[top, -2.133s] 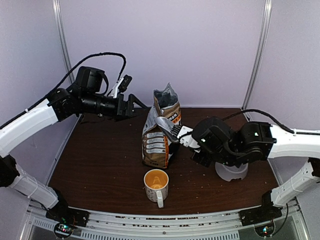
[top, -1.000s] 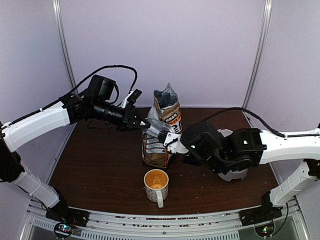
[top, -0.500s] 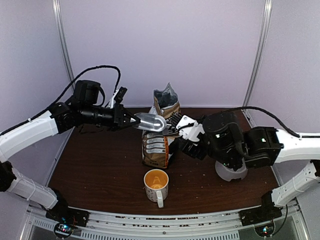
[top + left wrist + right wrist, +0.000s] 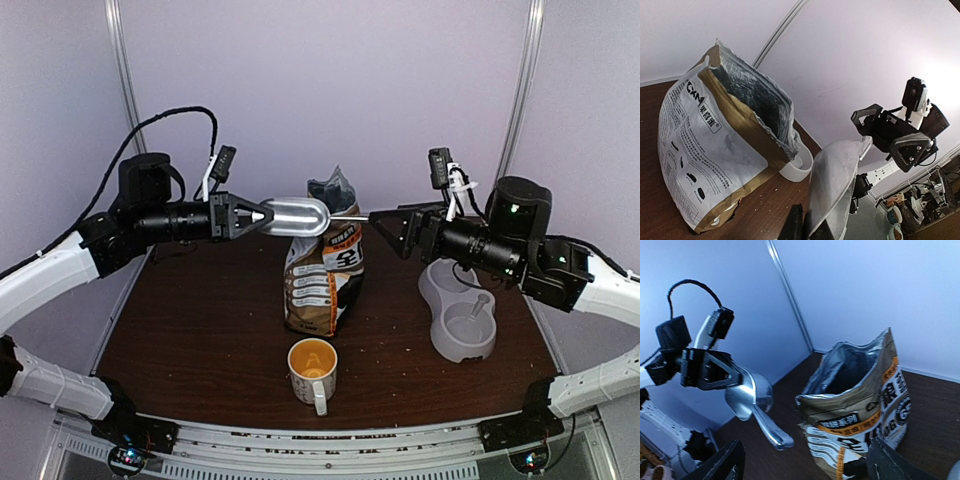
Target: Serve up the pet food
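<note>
From above, the left gripper (image 4: 256,215) is seen clamped on the bowl end of a metal scoop (image 4: 298,214). The scoop is held level, with its thin handle pointed toward the right gripper (image 4: 385,228). The right gripper's jaws are spread wide and nothing is held between them. The pet food bag (image 4: 322,275) is stood upright on the table (image 4: 200,320) between the two grippers, with its top open. A mug (image 4: 313,368) is set on the near side of the bag, closer to the arm bases. A grey double bowl (image 4: 460,320) lies on the table under the right arm.

In the left wrist view, the scoop (image 4: 837,180) is gripped tightly at the bottom of the frame. The bag (image 4: 715,150) is seen just beside it, and the open right gripper (image 4: 887,132) is seen farther ahead. No pellets can be made out in the bag's dark mouth.

In the right wrist view, the bag (image 4: 860,405) is framed straight ahead between the wide-set fingers (image 4: 722,465). The scoop (image 4: 752,395) is seen ahead to the left, pinched by the left gripper (image 4: 732,375).
</note>
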`<act>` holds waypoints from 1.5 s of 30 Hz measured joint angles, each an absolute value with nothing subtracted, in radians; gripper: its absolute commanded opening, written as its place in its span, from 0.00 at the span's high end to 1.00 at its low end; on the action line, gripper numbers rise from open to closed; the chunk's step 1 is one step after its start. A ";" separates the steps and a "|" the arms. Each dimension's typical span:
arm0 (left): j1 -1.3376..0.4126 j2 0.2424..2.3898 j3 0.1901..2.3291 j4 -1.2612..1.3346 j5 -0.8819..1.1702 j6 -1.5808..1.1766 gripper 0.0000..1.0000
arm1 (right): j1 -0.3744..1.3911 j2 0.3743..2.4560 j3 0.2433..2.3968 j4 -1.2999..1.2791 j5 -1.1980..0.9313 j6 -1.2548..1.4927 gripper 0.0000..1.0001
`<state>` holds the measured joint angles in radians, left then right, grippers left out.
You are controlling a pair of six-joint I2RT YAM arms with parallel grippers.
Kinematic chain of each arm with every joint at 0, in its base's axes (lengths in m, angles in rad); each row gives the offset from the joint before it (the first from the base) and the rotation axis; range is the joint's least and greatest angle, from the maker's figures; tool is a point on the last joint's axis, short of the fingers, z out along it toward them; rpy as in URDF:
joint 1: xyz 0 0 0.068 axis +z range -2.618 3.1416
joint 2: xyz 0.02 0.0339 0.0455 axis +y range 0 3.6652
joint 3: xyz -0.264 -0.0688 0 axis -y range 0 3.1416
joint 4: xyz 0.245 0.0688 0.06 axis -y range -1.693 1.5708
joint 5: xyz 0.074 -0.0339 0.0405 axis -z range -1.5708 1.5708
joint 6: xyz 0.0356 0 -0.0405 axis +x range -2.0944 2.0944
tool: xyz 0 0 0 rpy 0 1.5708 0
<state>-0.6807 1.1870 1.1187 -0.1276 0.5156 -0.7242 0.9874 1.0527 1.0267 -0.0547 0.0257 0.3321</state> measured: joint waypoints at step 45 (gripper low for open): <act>-0.700 1.192 1.118 -0.098 0.646 -0.659 0.97 | 0.965 1.237 1.148 0.010 -0.426 0.552 1.00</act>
<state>-0.7002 1.1923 1.1179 -0.0982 0.6460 -0.6594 0.9649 1.2373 1.1481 0.0101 -0.4255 0.5522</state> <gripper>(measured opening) 0.050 0.101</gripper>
